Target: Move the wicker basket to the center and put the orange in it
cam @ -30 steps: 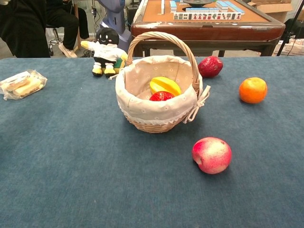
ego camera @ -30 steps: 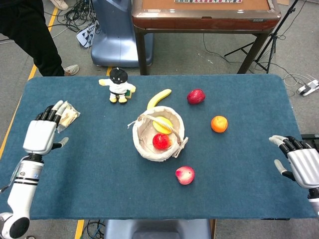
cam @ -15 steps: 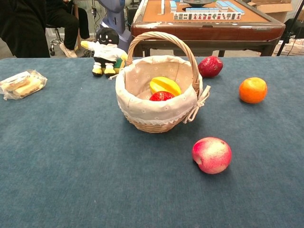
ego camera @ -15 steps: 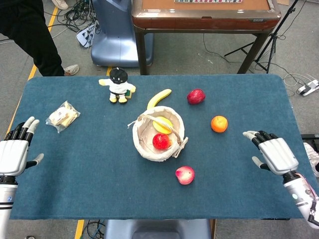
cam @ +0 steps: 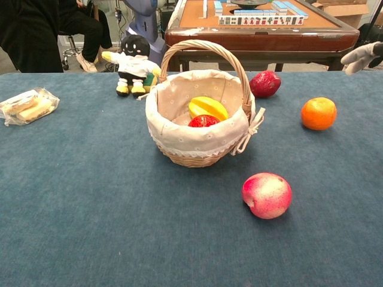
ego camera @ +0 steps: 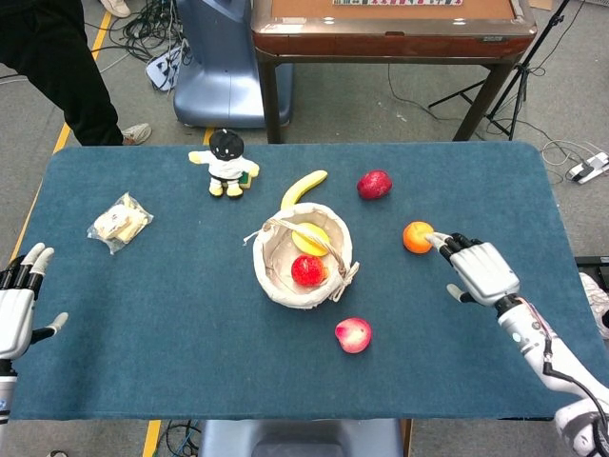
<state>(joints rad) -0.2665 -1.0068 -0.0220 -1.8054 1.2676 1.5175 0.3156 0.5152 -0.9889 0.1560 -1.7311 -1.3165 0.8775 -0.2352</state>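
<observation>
Reaching with fingers (ego camera: 445, 244) spread and holding nothing, the right hand (ego camera: 481, 270) hangs just beside the orange (ego camera: 418, 237), toward the table's (ego camera: 143, 314) right edge; best to come over the fruit, then close round it evenly; the wicker basket (ego camera: 303, 255) sits mid-table, already holding fruit; the left hand (ego camera: 19, 307), open and empty, waits at the left edge.

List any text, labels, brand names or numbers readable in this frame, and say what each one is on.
No text can be read in either view.
Mahjong tiles on the far brown table: faces carry marks, too small to read.
Snack packet: clear wrapper, no legible print.
Plush doll, wicker basket, orange: no lettering visible.
Right robot hand: no visible markings.
</observation>
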